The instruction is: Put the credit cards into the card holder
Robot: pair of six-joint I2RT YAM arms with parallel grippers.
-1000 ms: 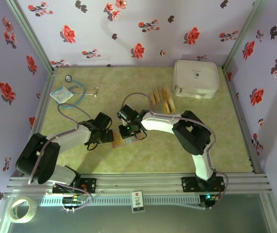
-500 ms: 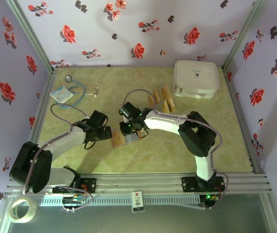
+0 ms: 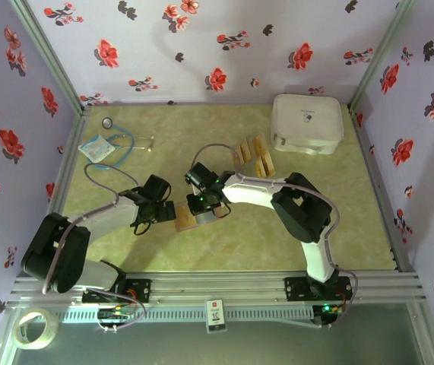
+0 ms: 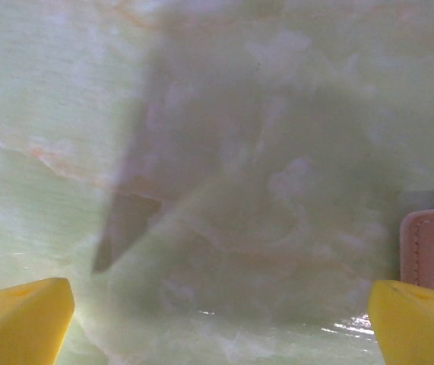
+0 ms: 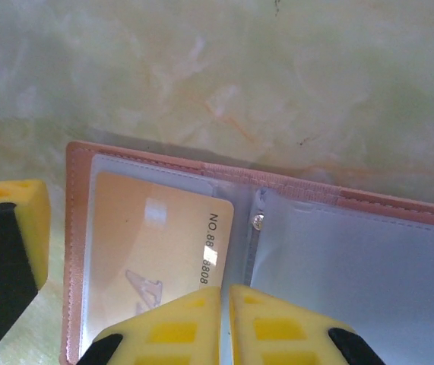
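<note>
Right wrist | right pincer (image 5: 224, 319) is hovering shut, empty, over the open card holder (image 5: 300, 185), one card (image 5: 156, 251) sitting in a pocket | left pincer (image 4: 220, 319) is gaping wide, empty, beside it | risk: closed tips dragging could be pulling that card out.

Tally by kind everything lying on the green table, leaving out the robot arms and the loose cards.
White zippered case: 1
Stethoscope: 1
White-and-blue packet: 1
Card holder: 1
Wooden rack: 1
Total: 5
</note>
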